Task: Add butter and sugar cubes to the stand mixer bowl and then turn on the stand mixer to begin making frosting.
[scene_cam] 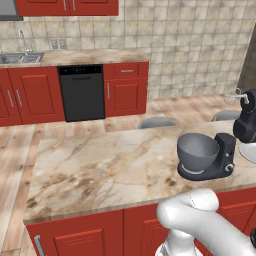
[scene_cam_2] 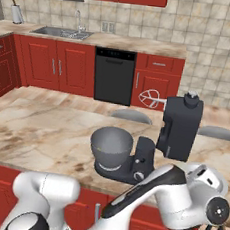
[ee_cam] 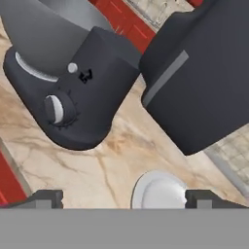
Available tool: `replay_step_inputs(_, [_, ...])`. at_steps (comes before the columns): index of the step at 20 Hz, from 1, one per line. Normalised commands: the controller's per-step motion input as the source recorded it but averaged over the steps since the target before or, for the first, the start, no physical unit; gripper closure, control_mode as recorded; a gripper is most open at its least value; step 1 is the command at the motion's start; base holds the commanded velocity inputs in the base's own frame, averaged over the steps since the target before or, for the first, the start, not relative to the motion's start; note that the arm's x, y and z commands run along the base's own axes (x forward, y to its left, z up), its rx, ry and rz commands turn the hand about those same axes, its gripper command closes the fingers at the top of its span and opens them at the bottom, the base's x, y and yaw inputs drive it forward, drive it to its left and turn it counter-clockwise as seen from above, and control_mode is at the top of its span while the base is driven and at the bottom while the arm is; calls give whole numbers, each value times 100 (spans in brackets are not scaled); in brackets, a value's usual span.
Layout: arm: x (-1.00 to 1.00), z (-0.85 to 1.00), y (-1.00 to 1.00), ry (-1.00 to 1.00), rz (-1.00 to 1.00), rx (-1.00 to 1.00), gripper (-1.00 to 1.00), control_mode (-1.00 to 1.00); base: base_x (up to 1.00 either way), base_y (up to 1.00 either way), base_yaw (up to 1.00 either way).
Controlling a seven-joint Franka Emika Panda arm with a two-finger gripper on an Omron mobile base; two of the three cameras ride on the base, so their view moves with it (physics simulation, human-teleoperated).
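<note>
The claw point(ee_cam: 124, 198) is wide open and holds nothing above the plate point(ee_cam: 158, 190), so it might bump the mixer's point(ee_cam: 87, 97) tilted head or miss the knob point(ee_cam: 54, 108)

counter: big marble island point(scene_cam: 100, 170), mid-frame
mixer: stand mixer point(scene_cam: 215, 160) sits right side
plate: white plate point(ee_cam: 158, 190) right beside it

The stand mixer point(scene_cam_2: 149, 141) stood on the bench point(scene_cam: 100, 170), near my edge of it. The stand mixer bowl point(scene_cam_2: 111, 146) sat on the mixer's base, left of its post. The mixer's head was tipped up and back, over the post. A plate point(ee_cam: 158, 190) lay on the bench right of the mixer, between my fingers point(ee_cam: 48, 198). Behind the bench were two stools point(scene_cam_2: 131, 115), then the dishwasher point(scene_cam_2: 113, 76) and sink point(scene_cam_2: 63, 31) by the wall.
</note>
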Motion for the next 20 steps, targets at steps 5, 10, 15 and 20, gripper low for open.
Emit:
replay_step_inputs(5, [43, 1, -30, -12, 14, 5, -100, -100, 0, 0, 0])
replay_step_inputs(10, [39, 3, -27, -8, 10, 5, -100, -100, 0, 0, 0])
replay_step_inputs(15, [50, 5, -19, -3, 11, 5, -100, -100, 0, 0, 0])
replay_step_inputs(20, [53, 2, -15, 0, 14, 4, -100, -100, 0, 0, 0])
